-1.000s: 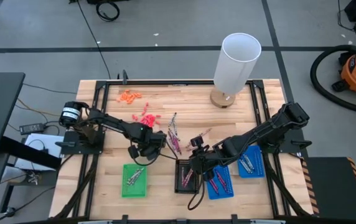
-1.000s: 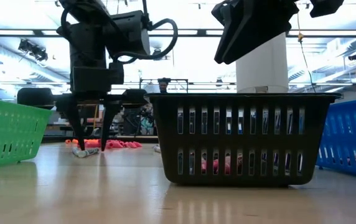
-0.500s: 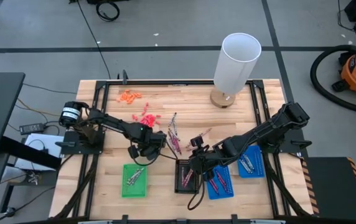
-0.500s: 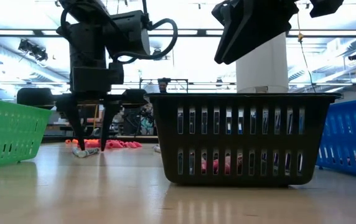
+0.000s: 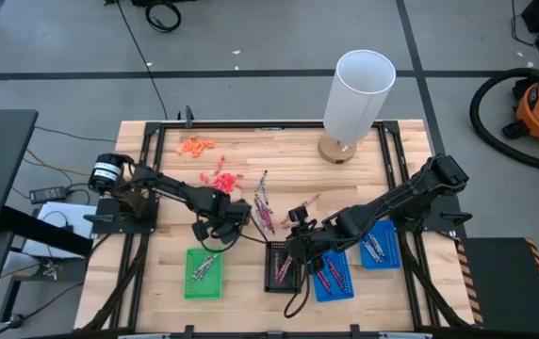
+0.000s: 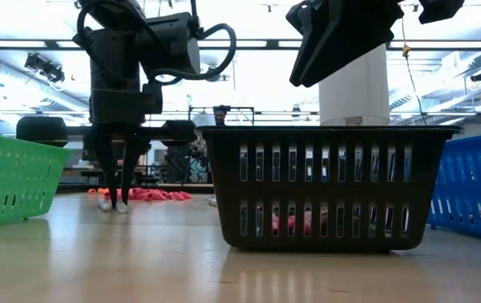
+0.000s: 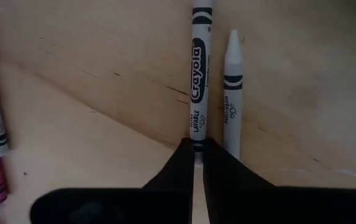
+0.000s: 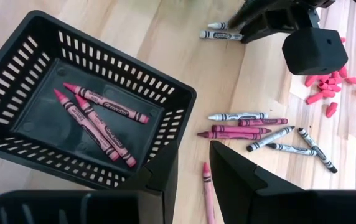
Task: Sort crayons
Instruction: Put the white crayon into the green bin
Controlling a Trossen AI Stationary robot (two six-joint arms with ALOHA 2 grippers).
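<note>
Sorting of crayons, grasp stage. Left claw (image 7: 196, 163) stands down on the pale wooden surface (image 5: 279, 155), fingers together and clamped on one end of a silvery-grey paper-wrapped crayon (image 7: 199, 74); the crayon's long axis runs straight ahead of the fingertips. A second, white crayon (image 7: 231, 93) lies parallel just beside it, ungripped. Right claw (image 8: 193, 180), fingers part-way apart and holding nothing, hovers over the black slotted plastic basket (image 8: 16, 62), well apart. Lift probably follows.
</note>
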